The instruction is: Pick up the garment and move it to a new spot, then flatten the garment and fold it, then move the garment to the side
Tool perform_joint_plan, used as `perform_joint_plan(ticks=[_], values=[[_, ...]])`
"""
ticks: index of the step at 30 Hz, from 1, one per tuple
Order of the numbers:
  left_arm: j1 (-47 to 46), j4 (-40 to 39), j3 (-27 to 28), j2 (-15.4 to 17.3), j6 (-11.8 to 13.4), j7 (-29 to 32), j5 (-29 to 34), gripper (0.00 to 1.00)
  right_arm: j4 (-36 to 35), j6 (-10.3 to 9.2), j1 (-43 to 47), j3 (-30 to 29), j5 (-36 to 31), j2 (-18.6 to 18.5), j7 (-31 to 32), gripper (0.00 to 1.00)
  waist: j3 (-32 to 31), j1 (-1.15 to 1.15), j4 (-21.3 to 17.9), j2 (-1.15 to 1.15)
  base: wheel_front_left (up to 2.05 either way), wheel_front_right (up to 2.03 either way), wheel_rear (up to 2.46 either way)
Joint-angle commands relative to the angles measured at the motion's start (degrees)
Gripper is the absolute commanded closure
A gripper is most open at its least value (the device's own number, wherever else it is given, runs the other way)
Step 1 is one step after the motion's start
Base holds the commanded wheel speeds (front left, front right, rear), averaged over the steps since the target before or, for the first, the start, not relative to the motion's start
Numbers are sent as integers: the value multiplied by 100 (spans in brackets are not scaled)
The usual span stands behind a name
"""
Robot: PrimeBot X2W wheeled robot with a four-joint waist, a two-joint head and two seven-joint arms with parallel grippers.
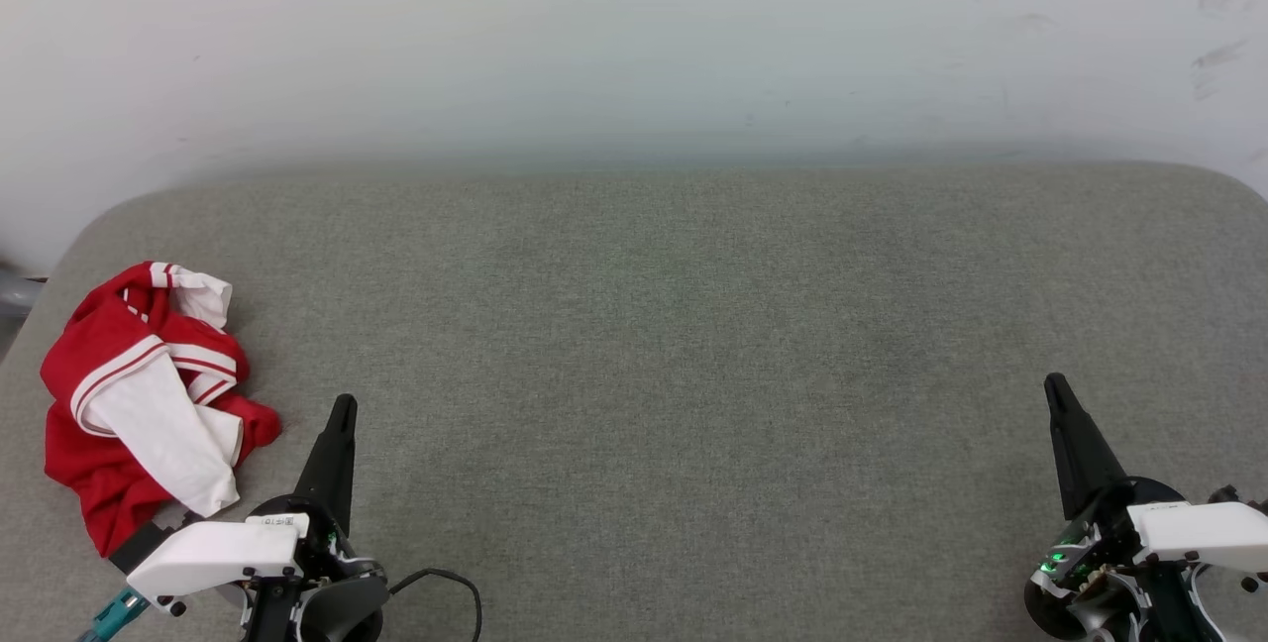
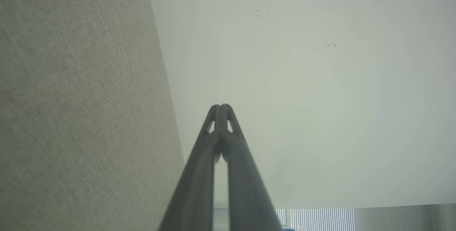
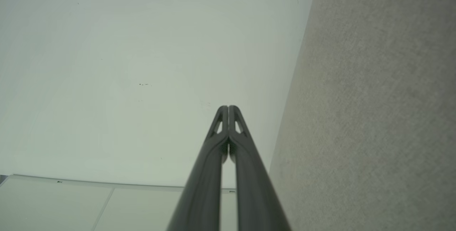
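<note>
The garment lies crumpled on the table. The left gripper, fingers pressed together, hovers just beside the garment. The right gripper, likewise pressed together, is well apart from it.

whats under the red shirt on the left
The crumpled red shirt lies on the grey fabric surface, which shows beside it. Anything beneath its folds is covered.
</note>
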Motion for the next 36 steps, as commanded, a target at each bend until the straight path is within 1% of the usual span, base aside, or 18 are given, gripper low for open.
perform_joint_plan(ticks=[1,25,26,28,36], values=[[-36,-5,12,-8,-16,11,1,100,1,-2,-67,3,9,16,-1,100,0,0,0,0,0,0,0],[-36,-5,12,-8,-15,11,2,100,1,-2,-67,3,9,16,-1,100,0,0,0,0,0,0,0],[0,0,-2,0,0,-1,-1,0,-1,0,0,1,0,0,-2,0,0,0,0,0,0,0,0],[59,81,-24,-9,1,-7,-2,0,79,-1,73,7,-2,1,-6,0,1,0,0,0,0,0,0],[78,-169,-300,-7,1,-225,9,0,-193,-1,162,157,-40,1,-220,0,2,0,2,0,0,0,0]])
